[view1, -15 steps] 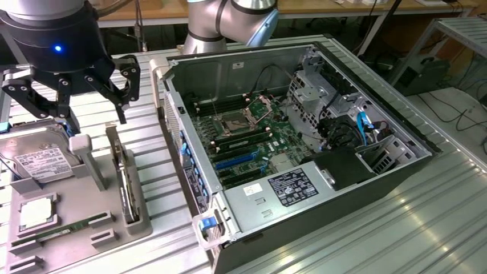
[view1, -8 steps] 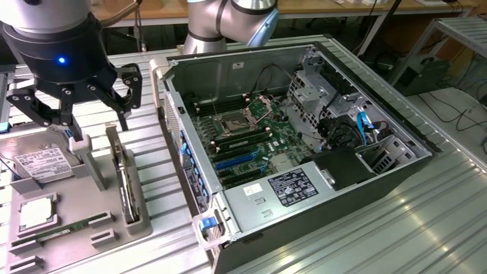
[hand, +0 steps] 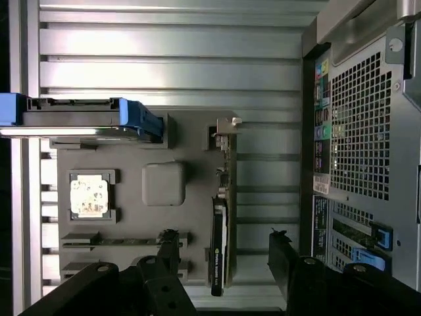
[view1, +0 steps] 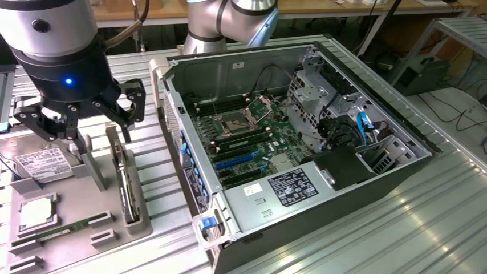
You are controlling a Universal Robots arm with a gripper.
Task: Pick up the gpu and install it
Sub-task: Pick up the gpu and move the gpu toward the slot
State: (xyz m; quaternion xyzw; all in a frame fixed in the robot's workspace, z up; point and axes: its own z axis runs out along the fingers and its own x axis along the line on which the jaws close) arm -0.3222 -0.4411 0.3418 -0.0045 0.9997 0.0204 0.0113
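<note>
The gpu (view1: 124, 178) stands on edge in a slot of the grey parts holder (view1: 82, 201), to the exterior view's left of the open computer case (view1: 228, 74). Its silver bracket end points away from the arm's base. My gripper (view1: 88, 123) hangs open above the holder, over the gpu's far end, holding nothing. In the wrist view the gpu (hand: 220, 224) shows as a thin dark edge with a silver bracket. It lies lengthwise under the gap between my two black fingers (hand: 168, 250), and my gripper (hand: 223, 253) is spread wide on either side of it.
On the holder (hand: 191, 210) also sit a white-labelled hard drive (view1: 42, 162), a processor (view1: 34, 212) and a memory stick (view1: 65, 231). The case's motherboard has blue slots (view1: 236, 162) facing up. The case's rear panel (hand: 368, 131) stands close beside the holder. Everything rests on a ribbed metal table (view1: 396, 228).
</note>
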